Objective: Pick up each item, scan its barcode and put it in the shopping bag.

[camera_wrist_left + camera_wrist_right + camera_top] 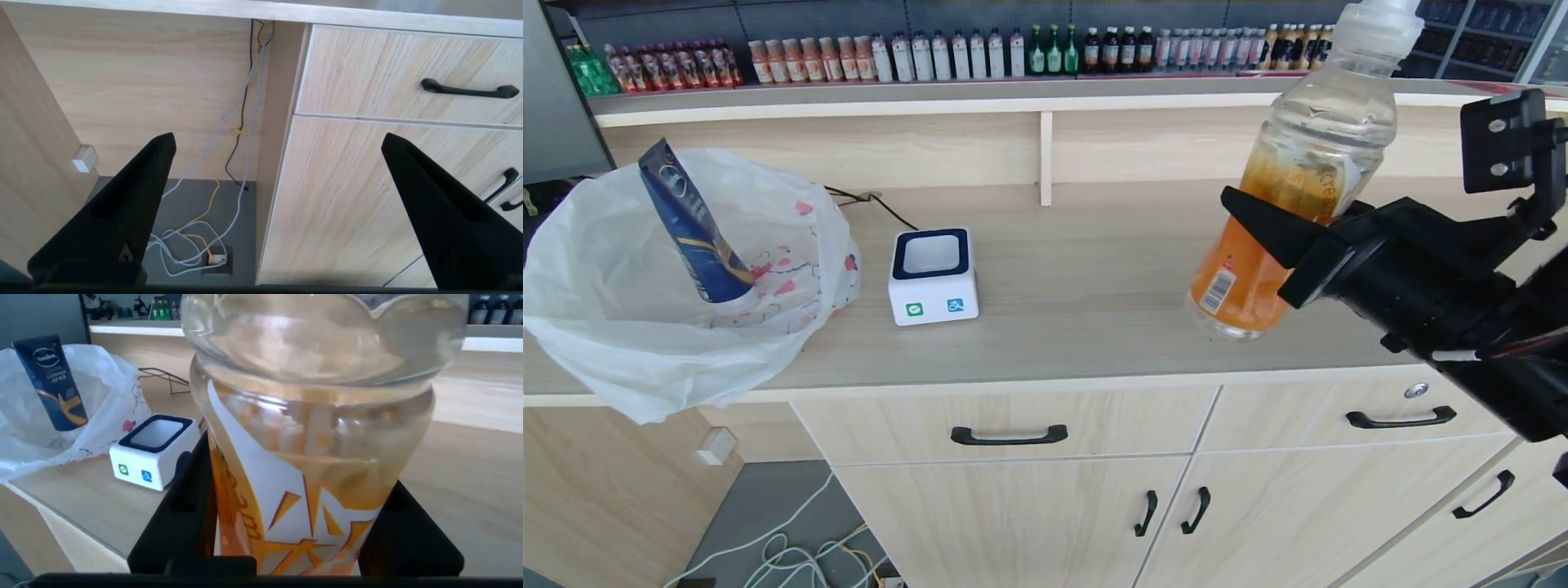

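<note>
My right gripper [1282, 224] is shut on a clear bottle of orange drink [1298, 163], holding it tilted above the right part of the wooden counter [1078, 302], barcode facing front-left. In the right wrist view the bottle [319, 416] sits between the two black fingers [184, 506]. A white scanner with a dark blue rim [931, 276] stands on the counter to the left of the bottle. Further left lies the white shopping bag [621, 327], with a blue packet [694, 229] standing in it. My left gripper [278, 143] hangs open and empty below counter height, facing the cabinet.
A raised ledge and a shelf of drink bottles [1013, 53] run behind the counter. A black cable [882, 208] leads to the scanner. Drawers and doors with black handles [1009, 435] lie below. Loose cables [204, 237] lie on the floor in the open bay.
</note>
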